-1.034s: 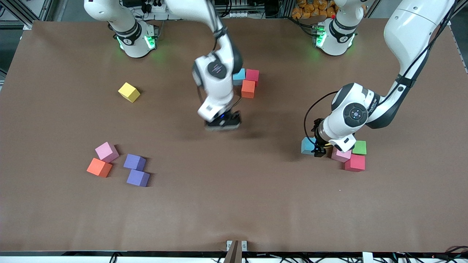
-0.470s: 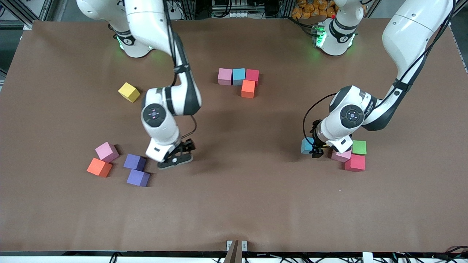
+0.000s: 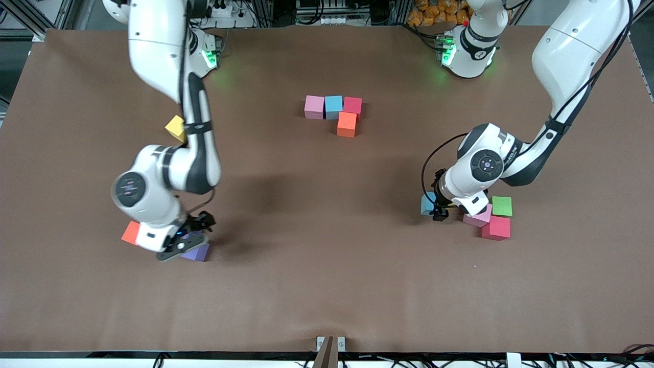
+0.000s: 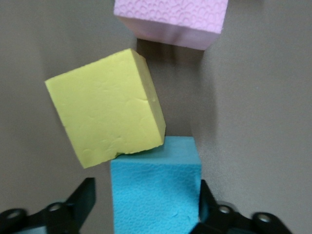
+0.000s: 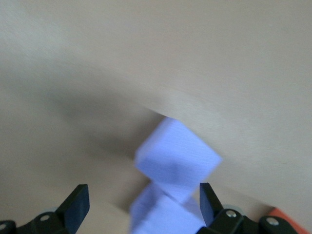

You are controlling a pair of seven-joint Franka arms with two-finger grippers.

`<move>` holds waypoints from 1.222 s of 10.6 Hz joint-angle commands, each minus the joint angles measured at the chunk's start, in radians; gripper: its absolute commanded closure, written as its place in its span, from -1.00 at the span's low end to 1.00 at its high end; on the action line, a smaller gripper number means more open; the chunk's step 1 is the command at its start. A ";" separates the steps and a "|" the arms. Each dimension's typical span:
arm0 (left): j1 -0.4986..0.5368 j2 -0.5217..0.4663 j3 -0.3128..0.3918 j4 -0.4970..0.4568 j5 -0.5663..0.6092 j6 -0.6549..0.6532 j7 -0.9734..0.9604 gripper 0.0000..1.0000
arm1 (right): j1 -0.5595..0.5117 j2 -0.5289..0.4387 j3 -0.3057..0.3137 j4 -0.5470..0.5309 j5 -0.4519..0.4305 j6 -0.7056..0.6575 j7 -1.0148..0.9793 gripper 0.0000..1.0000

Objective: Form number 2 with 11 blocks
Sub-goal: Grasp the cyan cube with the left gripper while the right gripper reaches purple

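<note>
My left gripper [image 3: 438, 211] [image 4: 147, 197] is low at the table and open astride a blue block [image 3: 427, 203] [image 4: 156, 170]. One finger touches the block and the other stands slightly clear. A yellow block [image 4: 107, 107] touches the blue one's corner, with a pink block [image 3: 480, 219] [image 4: 170, 22] just past it. My right gripper [image 3: 185, 241] [image 5: 142, 200] hangs open over two purple blocks [image 3: 197, 253] [image 5: 175, 161], nothing gripped. Mid-table, pink [image 3: 314, 107], blue [image 3: 333, 106] and red [image 3: 352, 105] blocks form a row, with an orange block [image 3: 346, 124] against it.
A red block [image 3: 495, 228] and a green cube [image 3: 502, 206] sit beside the pink block near my left gripper. An orange block [image 3: 130, 232] lies beside the right gripper. Another yellow block [image 3: 175, 128] peeks from under the right arm.
My right arm swung from the middle row to above the purple blocks, uncovering that row's pink block. The left gripper's fingers have come down over the blue block.
</note>
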 commanded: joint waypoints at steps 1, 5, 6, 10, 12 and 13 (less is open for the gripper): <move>0.003 0.013 -0.005 0.000 0.057 0.014 -0.027 -0.28 | -0.085 0.001 0.047 0.037 0.059 -0.014 -0.285 -1.00; -0.026 0.029 -0.005 0.003 0.109 0.010 -0.010 -0.29 | -0.271 0.019 0.272 0.116 0.045 -0.001 -0.653 -1.00; -0.032 0.029 -0.006 0.004 0.112 0.008 -0.010 -0.23 | -0.279 0.030 0.282 0.117 0.044 0.036 -0.676 -1.00; -0.085 0.018 -0.006 0.009 0.151 -0.016 0.004 1.00 | -0.279 0.067 0.285 0.118 0.045 0.098 -0.757 -1.00; -0.113 0.013 -0.014 0.016 0.154 -0.016 0.007 1.00 | -0.290 0.090 0.285 0.133 0.047 0.157 -0.852 -1.00; -0.150 0.003 -0.015 0.026 0.154 -0.016 0.011 1.00 | -0.302 0.104 0.286 0.144 0.051 0.164 -0.870 -1.00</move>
